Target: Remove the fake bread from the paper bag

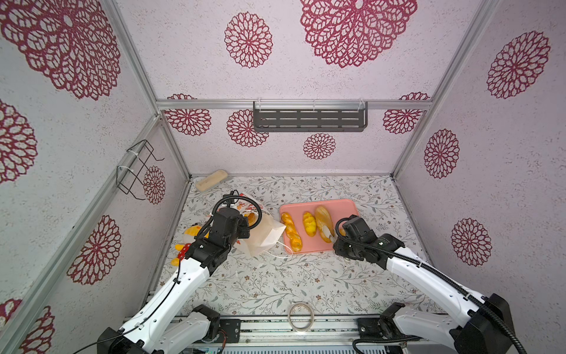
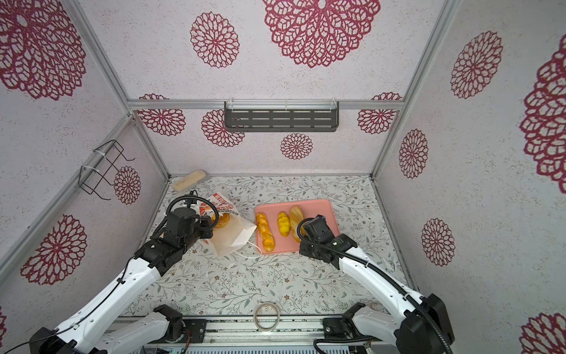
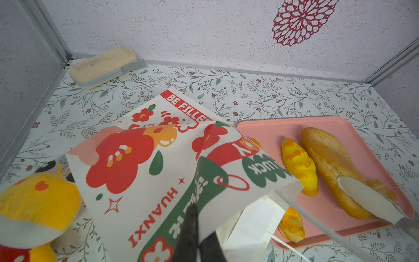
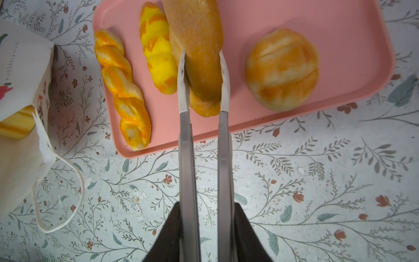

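Your left fingers point(image 3: 188, 231) pinch the paper bag point(image 3: 136, 163); your right fingers point(image 4: 183, 90) grasp the long loaf point(image 4: 199, 34) between them, on the tray point(image 4: 340, 22).

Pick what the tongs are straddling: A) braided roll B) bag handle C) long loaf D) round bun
C: in the right wrist view the tongs flank the long loaf on the pink tray; the braided roll and round bun lie clear of them.

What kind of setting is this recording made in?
Probably a staged robot test booth, not a real kitchen: wallpapered panels in an aluminium frame, a left arm and right arm mounted at the front, fake bread on a pink tray.
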Tool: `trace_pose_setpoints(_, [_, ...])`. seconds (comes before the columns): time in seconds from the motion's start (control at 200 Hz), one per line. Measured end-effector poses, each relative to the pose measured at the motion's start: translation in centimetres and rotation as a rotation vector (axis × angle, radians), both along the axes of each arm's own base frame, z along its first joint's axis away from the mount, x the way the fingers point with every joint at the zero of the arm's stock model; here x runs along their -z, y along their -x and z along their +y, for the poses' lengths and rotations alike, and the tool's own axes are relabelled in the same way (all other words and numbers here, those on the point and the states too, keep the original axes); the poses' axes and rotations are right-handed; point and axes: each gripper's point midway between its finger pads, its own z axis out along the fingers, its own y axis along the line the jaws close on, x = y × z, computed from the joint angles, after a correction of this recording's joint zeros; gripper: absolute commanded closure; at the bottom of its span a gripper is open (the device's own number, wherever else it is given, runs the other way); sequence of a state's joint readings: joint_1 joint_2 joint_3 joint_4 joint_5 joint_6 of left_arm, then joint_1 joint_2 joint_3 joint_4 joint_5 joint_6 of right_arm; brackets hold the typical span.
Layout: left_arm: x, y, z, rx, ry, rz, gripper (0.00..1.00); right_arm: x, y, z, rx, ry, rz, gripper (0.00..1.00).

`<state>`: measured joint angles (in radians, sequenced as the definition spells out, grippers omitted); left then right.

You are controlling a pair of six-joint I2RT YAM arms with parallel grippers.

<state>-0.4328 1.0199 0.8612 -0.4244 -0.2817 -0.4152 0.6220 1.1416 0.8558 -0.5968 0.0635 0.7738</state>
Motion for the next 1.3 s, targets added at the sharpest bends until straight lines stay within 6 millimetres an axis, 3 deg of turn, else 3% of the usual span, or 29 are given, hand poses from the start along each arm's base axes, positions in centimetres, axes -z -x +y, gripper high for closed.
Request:
trace_pose_setpoints(0.195, [0.0,0.0,0.0,0.002,0.001,0.0,1.0,1.0,0.1,1.1,-0.03,-0.045,0.014,1.0])
trace_pose_setpoints(0.646, [0.0,0.0,-0.1,0.006,0.0,0.002,1.0,1.0,0.8,2.8,-0.087,-0.085,0.018,1.0])
trace_pose_setpoints(0.806, [0.0,0.0,-0.1,0.007,0.001,0.002,1.0,1.1,0.8,2.6,-0.083,-0.074,0.018,0.68])
trace_pose_setpoints(0.891, [0.0,0.0,-0.1,0.007,0.001,0.002,1.0,1.2,0.9,2.4,-0.079,-0.062,0.022,0.6])
trace_pose_setpoints(0.996, [0.0,0.0,-0.1,0.007,0.001,0.002,1.0,1.3,1.1,2.1,-0.079,-0.044,0.029,0.52])
trace_pose_setpoints(1.301, [0.0,0.0,-0.1,0.008,0.001,0.002,1.0,1.3,1.3,1.8,-0.085,-0.028,0.038,0.44])
